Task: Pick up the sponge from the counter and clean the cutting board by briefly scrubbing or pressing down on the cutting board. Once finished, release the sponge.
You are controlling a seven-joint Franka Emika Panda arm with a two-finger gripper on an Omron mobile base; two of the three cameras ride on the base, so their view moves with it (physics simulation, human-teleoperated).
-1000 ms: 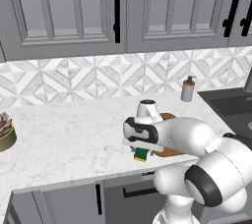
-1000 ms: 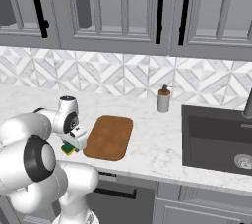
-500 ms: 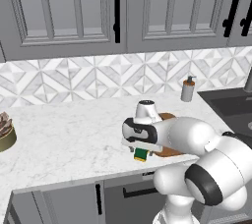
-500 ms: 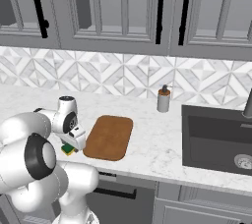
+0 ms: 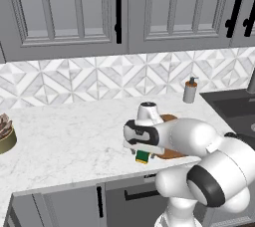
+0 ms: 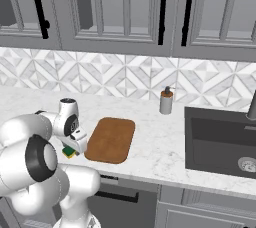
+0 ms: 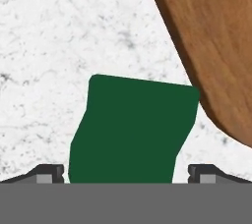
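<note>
1. Gripper [image 7: 126, 173] jaws spread wide, holding nothing, straddling the sponge [image 7: 132, 129].
2. Sponge lies on the counter [image 7: 59, 31], just beside the cutting board [image 6: 111, 139] corner.

The 2 base views look forward and down from behind the arm, 1 from its left, 1 from its right, both taking in the counter [image 5: 64, 141] around the gripper [image 5: 143, 155]. The hand view looks straight down from close above, sharing the sponge [image 7: 133, 129] and cutting board [image 7: 211, 36] beside the gripper.
</note>
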